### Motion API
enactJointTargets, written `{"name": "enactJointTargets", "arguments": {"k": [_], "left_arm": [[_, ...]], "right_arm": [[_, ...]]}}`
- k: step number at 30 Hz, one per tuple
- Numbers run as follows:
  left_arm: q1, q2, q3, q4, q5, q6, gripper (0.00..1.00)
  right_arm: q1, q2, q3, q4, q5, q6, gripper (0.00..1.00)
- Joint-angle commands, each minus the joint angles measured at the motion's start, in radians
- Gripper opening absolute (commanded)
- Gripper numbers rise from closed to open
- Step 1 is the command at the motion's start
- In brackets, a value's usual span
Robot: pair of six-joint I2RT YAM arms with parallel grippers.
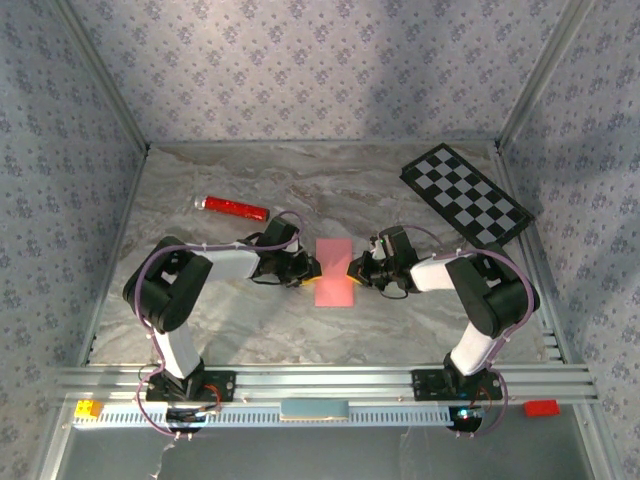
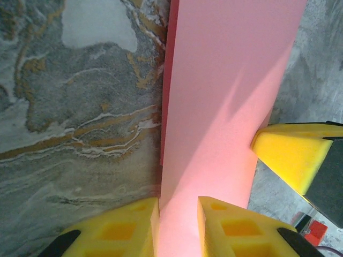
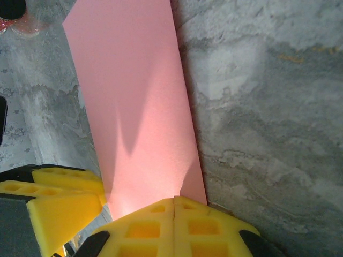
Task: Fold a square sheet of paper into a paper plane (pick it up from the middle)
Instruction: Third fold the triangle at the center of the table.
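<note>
Paper: the square sheet of paper [image 1: 334,270] lies flat near the middle of the bench [image 1: 330,190] as a narrow pink rectangle, with its long edges running from the far side to the near side.
Paper edges: the long sides are straight, and in the left wrist view a darker strip shows along one long side.
Left end effector: the left end effector [image 1: 305,272] sits at the sheet's left long edge. Its yellow fingers stand slightly apart, and pink shows in the gap [image 2: 178,206]. I cannot tell whether they touch the paper.
Right end effector: the right end effector [image 1: 355,270] sits at the right long edge with its fingers pressed together [image 3: 174,202], the tips right at the paper's border.
Far left: a red cylinder [image 1: 236,207] lies well apart from the sheet.
Far right corner: a checkerboard [image 1: 466,195] lies against the bench's right edge.
Open room: bare marbled surface stretches beyond the sheet's far short edge, between the cylinder and the checkerboard. More bare surface lies between the sheet's near short edge and the bench's near edge.
</note>
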Motion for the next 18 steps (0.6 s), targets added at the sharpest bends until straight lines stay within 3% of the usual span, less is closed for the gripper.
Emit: {"name": "enactJointTargets", "arguments": {"k": [1, 7, 18], "left_arm": [[-0.007, 0.015, 0.002, 0.014, 0.026, -0.008, 0.25], [-0.007, 0.006, -0.010, 0.032, 0.017, -0.025, 0.23], [-0.005, 0.003, -0.004, 0.007, -0.012, -0.032, 0.11]], "right_arm": [[0.006, 0.016, -0.015, -0.096, 0.058, -0.014, 0.06], [0.007, 0.016, -0.012, -0.096, 0.055, -0.014, 0.06], [0.005, 0.009, -0.013, -0.096, 0.056, -0.015, 0.06]]}}
